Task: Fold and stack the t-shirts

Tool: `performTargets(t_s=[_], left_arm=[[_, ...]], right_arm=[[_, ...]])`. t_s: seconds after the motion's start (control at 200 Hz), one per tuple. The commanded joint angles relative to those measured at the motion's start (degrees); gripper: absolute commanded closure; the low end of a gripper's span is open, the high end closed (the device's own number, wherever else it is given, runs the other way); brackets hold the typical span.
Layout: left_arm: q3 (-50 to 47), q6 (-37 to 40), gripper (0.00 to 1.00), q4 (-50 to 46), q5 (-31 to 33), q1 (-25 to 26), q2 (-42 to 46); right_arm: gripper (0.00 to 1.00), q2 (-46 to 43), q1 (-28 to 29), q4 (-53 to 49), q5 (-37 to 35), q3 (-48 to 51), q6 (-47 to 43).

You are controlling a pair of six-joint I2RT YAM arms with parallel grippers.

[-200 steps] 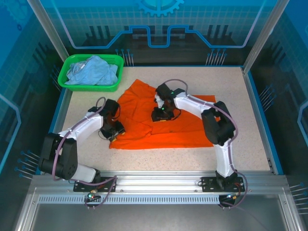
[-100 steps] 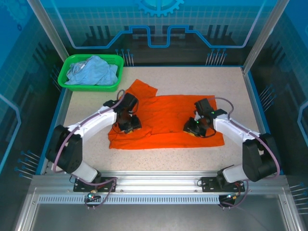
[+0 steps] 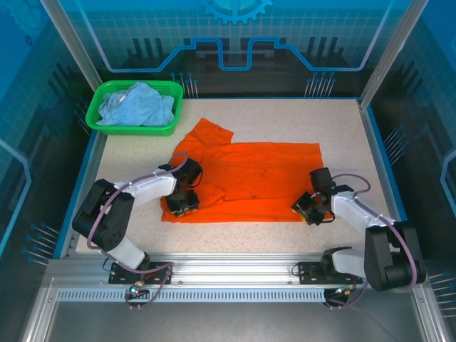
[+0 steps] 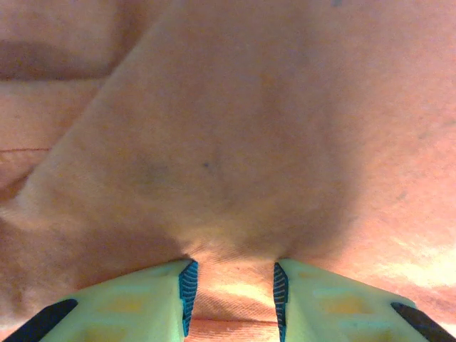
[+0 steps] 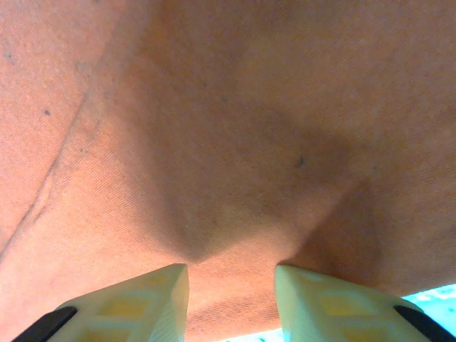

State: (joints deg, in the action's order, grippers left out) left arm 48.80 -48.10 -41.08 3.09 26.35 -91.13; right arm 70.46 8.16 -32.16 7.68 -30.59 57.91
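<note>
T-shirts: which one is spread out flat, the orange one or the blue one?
The orange t-shirt: it lies spread on the table, while the pale blue t-shirt sits crumpled in the green basket.

Two t-shirts were counted: one orange t-shirt [image 3: 263, 171] at centre and one pale blue t-shirt [image 3: 139, 105] at 10 o'clock. One green basket [image 3: 132, 131] was recorded. Two grippers were noted: left gripper [image 3: 184, 204] at 8 o'clock, right gripper [image 3: 308, 210] at 4 o'clock.

The jaws are open over the orange t-shirt [image 4: 235, 142].
</note>
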Motion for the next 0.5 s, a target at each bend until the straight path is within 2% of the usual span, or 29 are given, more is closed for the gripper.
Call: performTargets(t_s=[0.0,0.325,0.49], left_arm=[[-4.3,-2.7,0.62,-2.1,2.4,-1.2,0.9],[-9.7,-5.4,0.61,-5.2,-1.0,-1.3,8.6],[-10.2,-5.3,0.60,-8.1,-1.1,-1.3,12.0]], right_arm=[[0.60,-1.3,-0.9,-6.6,-3.7,1.9,4.1],[0.56,-9.4,-0.3,-11.7,0.1,6.6,8.2],[0.52,-13.2,0.0,-15.1,-0.7,5.9,9.1]])
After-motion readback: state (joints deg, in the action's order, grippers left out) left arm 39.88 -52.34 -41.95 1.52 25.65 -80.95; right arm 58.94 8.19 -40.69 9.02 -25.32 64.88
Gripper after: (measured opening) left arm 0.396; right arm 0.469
